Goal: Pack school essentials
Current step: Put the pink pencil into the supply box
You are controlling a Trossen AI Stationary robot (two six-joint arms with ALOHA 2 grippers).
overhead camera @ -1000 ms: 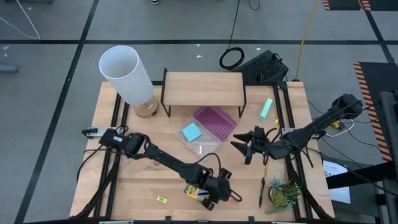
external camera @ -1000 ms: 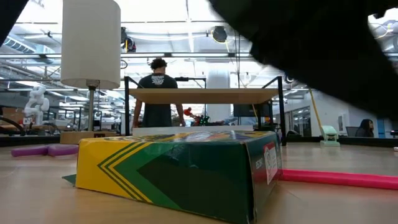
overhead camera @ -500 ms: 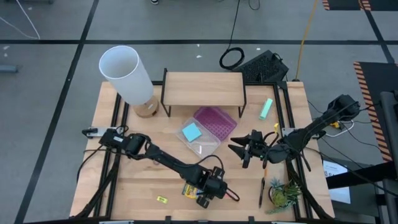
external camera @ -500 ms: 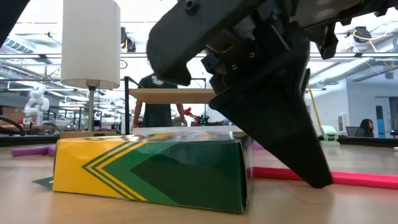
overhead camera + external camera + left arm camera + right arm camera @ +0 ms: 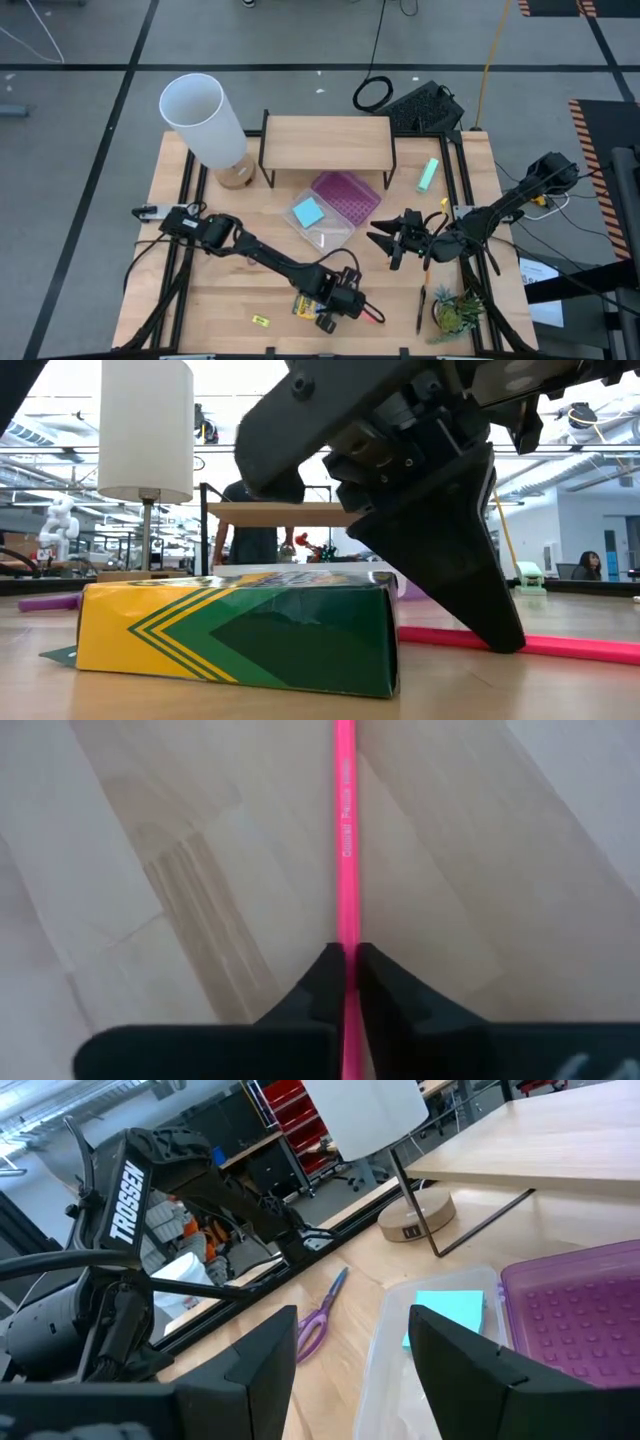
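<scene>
High view: the left tool (image 5: 352, 310) sits low at the front of the wooden bench (image 5: 220, 290), beside the crayon box (image 5: 305, 306), with the tip of a pink pen (image 5: 374, 317) poking out on its right. Left wrist view: both dark fingers (image 5: 318, 982) are pressed together on the pink pen (image 5: 344, 840), which lies along the bench top. Low view: the crayon box (image 5: 235, 632), yellow and green, lies flat in the foreground, and the left tool (image 5: 440, 550) comes down just behind it onto the pink pen (image 5: 560, 645).

High view: the right tool (image 5: 395, 240) hovers over the middle of the bench, right of the clear case (image 5: 325, 215), whose purple lid (image 5: 345, 197) lies open. A blue pad (image 5: 308, 212) rests inside the case. Right wrist view: the right arm's fingers (image 5: 455, 1355) stand apart with nothing between them, pointed toward the case (image 5: 400, 1370) and the blue pad (image 5: 447, 1312); purple scissors (image 5: 318, 1325) lie on the bench beyond, near the lamp (image 5: 375, 1120).

High view: a black pen (image 5: 420, 308) lies near the front right beside a small plant (image 5: 458, 312), and what appears to be an orange pencil shows only partly under the right arm. A tiny yellow piece (image 5: 259, 320) sits at the front left. A wooden shelf (image 5: 327, 142) stands at the back.
</scene>
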